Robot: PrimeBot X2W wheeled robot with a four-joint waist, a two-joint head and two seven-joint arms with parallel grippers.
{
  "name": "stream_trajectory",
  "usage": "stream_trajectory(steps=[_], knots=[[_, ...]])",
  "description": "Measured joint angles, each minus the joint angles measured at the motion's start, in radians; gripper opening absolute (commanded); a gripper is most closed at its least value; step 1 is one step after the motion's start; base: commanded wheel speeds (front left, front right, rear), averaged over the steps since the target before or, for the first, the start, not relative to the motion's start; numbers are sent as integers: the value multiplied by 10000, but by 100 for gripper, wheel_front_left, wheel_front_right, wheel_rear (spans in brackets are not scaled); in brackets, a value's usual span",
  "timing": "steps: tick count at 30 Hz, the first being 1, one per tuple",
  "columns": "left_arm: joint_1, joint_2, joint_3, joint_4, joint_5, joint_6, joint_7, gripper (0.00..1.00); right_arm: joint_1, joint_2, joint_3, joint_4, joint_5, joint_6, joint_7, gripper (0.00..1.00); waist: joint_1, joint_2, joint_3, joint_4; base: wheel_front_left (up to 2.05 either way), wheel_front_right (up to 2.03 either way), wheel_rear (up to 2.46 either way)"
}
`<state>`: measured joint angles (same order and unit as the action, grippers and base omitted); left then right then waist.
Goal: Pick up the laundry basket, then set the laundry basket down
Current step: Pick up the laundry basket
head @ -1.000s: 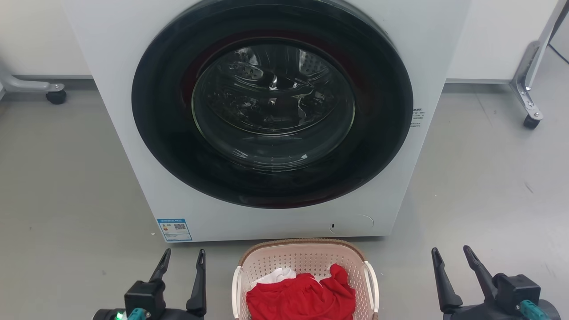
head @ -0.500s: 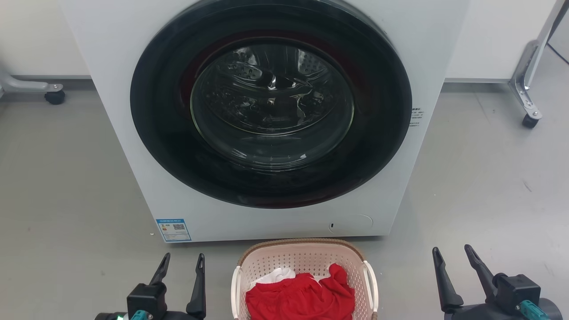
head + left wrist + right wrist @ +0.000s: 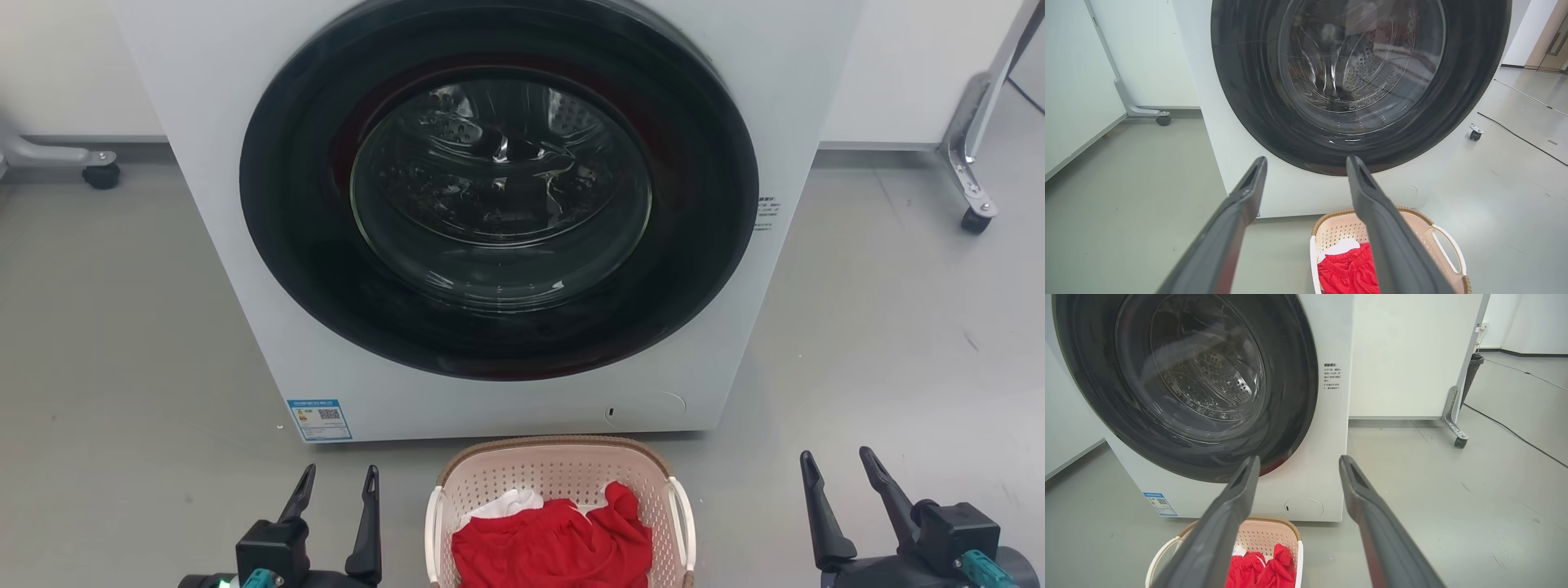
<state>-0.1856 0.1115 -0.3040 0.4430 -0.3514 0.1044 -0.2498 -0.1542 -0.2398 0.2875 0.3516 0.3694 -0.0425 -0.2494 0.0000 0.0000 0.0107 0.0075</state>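
Plainly, both tools were idle: the left gripper [image 3: 340, 472] and the right gripper [image 3: 836, 454] hung low over the grey floor [image 3: 122, 327], each with its two dark fingers spread wide and nothing between them.

The head view took in both grippers at once, one on either side of the laundry basket [image 3: 563, 478] and well clear of its handles. It also caught the blue label [image 3: 320, 419] at the lower left of the white washer [image 3: 204, 122]. The left wrist view, looking across from the side, added a dark cable [image 3: 1523, 139] trailing over the floor to the washer's right. The right wrist view brought out the round cover [image 3: 1303, 507] low on the washer's front, a column of small print [image 3: 1332, 376] beside the dark glass door [image 3: 1184, 379], and a wheeled metal frame [image 3: 1453, 416] standing against the white wall.

The basket stood on the floor just before the washer, beneath the door and between the two grippers. It was roughly rectangular with rounded corners and pale pink-beige, with perforated walls, a brown braided-look rim and a white loop handle at each side. A red garment [image 3: 555, 547] lay heaped inside, with a white cloth [image 3: 506, 505] showing at its far left edge. The basket's near end ran off the bottom of the head view.
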Motion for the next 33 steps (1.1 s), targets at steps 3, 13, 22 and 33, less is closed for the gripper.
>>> stream_trajectory(steps=[3, 13, 22, 33], knots=[[-19, -33, 6, -36, 0, -6, -2, 100, -1, 0, -46, -23, 0, 2, 2, 100, 1, 0, 132, 9, 0, 0, 0], [-390, -151, -35, -52, -2, -263, -2, 100, -140, 38, -155, -8, 0, 2, 0, 100, 0, 1, 785, 30, 0, 0, 0], [-849, -232, -121, 75, -8, -431, -2, 100, -599, 123, -182, 79, -4, 46, 0, 100, 1, 1, 1614, -14, 0, 0, 0], [-1820, -286, -134, 339, -19, -616, -2, 100, -1476, 163, -238, 184, -6, 77, 0, 100, 2, 1, 2815, -123, 0, 0, 0]])
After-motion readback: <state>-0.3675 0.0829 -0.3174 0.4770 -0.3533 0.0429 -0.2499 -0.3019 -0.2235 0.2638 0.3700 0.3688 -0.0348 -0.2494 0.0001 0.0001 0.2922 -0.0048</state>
